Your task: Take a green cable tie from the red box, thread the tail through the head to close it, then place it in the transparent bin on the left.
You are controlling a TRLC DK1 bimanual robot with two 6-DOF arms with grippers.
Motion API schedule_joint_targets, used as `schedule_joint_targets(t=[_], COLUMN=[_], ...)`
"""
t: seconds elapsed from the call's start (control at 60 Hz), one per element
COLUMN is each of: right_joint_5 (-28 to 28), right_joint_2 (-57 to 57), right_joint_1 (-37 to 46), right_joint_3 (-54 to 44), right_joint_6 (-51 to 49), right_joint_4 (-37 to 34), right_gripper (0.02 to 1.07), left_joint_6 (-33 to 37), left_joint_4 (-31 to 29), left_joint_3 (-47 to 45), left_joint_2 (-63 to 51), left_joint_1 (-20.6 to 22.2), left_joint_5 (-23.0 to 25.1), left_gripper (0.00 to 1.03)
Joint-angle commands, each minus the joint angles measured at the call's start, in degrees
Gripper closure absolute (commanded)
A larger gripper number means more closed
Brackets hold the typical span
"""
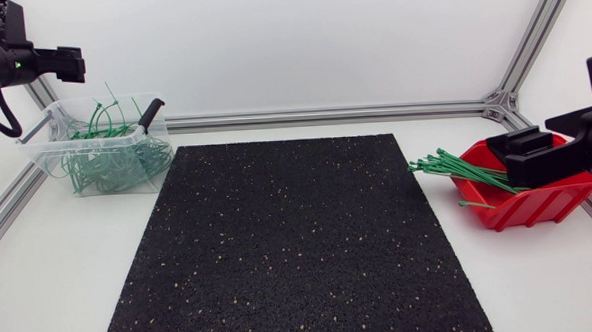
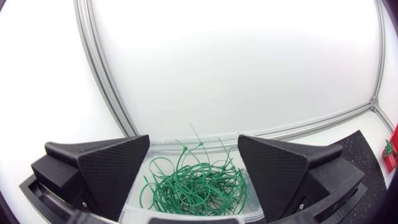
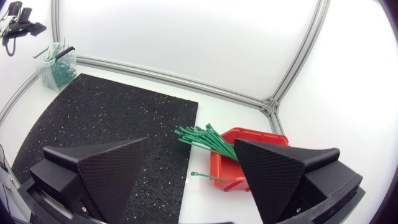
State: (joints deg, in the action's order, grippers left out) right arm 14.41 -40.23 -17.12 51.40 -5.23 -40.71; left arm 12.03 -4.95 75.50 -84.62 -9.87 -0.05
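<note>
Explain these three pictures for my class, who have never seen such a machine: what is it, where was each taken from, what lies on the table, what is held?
It is a robot with two arms at a white table. One picture looks down from above; the other two come from a camera on each arm's wrist, where the two black wedges are that arm's claw. On the table lie a black mat, a transparent bin of looped green ties at the robot's left, and a red box of straight green cable ties at its right. The left claw hangs above the bin, the right claw by the red box. Both are open and hold nothing.
</note>
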Motion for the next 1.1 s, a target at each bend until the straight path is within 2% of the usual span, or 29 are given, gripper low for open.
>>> schedule_joint_targets(t=[0.0,0.317,0.55,0.717,1.083], right_joint_5=[0.3,0.3,-4.3,-5.6,-9.1], right_joint_2=[2.9,13.7,19.9,24.8,30.9], right_joint_1=[1.6,6.1,12.2,13.0,14.7], right_joint_3=[-3.2,-12.3,-19.0,-24.1,-35.0], right_joint_6=[-1.8,-6.5,-6.9,-5.3,-1.1], right_joint_4=[2.0,8.5,11.7,15.7,25.7], right_gripper=[0.07,0.07,0.07,0.07,0.07], left_joint_6=[1.2,0.8,0.2,-4.8,-7.7], left_joint_4=[4.3,6.0,12.1,19.4,24.6], left_joint_3=[-8.6,-22.4,-34.0,-44.7,-58.3], left_joint_2=[6.4,19.1,29.8,40.2,51.7], left_joint_1=[1.3,1.8,1.3,0.6,2.3], left_joint_5=[0.5,0.6,0.3,0.1,0.1], left_gripper=[0.03,0.03,0.03,0.03,0.03])
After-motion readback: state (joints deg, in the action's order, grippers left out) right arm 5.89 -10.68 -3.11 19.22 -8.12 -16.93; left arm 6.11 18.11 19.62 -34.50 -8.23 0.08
